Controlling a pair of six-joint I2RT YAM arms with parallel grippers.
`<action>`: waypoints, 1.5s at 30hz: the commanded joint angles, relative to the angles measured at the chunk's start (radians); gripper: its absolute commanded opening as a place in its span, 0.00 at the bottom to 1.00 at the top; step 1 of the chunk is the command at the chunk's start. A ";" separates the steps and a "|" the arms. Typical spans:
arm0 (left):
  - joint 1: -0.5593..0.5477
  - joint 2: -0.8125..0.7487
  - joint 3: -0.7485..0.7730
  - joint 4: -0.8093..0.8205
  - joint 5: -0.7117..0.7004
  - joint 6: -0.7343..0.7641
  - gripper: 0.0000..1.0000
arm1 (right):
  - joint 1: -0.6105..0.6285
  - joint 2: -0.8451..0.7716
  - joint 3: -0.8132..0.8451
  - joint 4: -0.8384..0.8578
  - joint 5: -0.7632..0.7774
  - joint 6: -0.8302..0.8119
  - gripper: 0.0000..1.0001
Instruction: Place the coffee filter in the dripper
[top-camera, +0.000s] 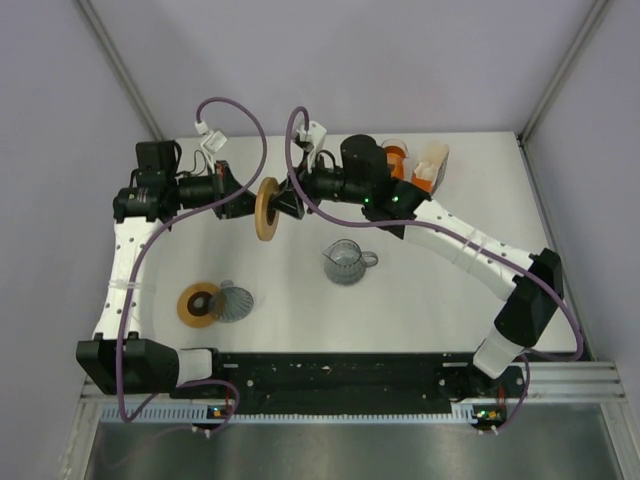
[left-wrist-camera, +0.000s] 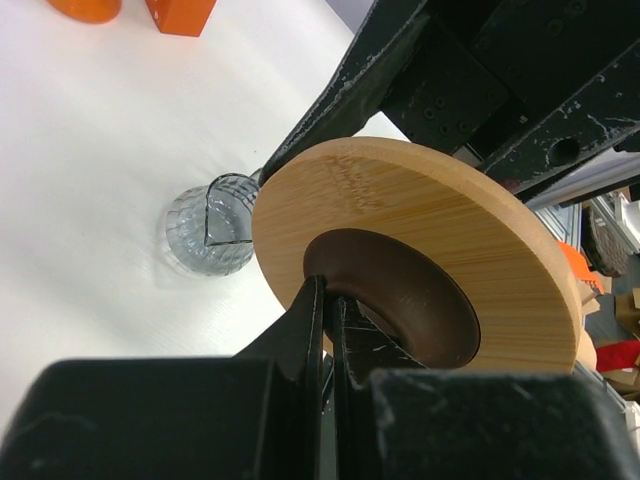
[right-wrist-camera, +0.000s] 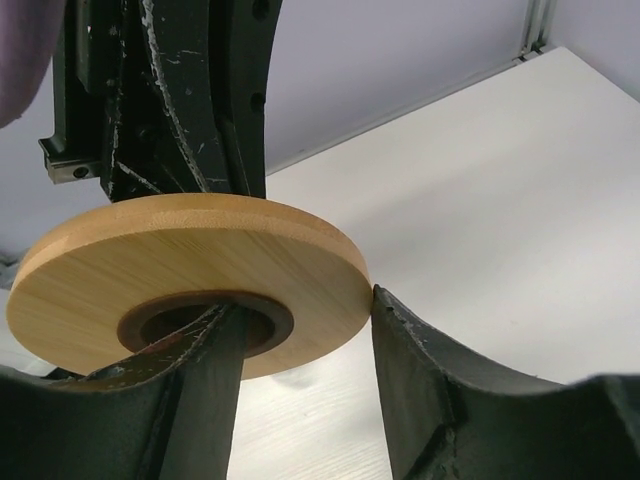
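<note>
Wooden ring (top-camera: 267, 208) mid-air: left pincer (left-wrist-camera: 325, 300) clamped shut on its hole edge; right pincer (right-wrist-camera: 300, 320) straddles its band, grip I cannot tell. Only top view shows dripper (top-camera: 200, 304), on tabletop (top-camera: 420, 300) near left base.

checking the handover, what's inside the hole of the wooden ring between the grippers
Inside the dark hole of the wooden ring: shut fingertips of the left gripper from one side, one finger of the right gripper from the other. Anything deeper is covered.
</note>
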 joint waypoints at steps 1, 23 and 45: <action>-0.025 -0.019 -0.004 -0.005 0.050 0.000 0.00 | 0.017 0.004 0.073 0.166 -0.057 0.009 0.42; -0.025 0.007 0.111 -0.069 -0.523 0.136 0.75 | -0.093 -0.134 -0.095 -0.174 0.278 -0.114 0.00; -0.024 0.002 0.076 -0.084 -0.784 0.244 0.77 | -0.043 0.329 0.429 -1.158 0.659 -0.327 0.00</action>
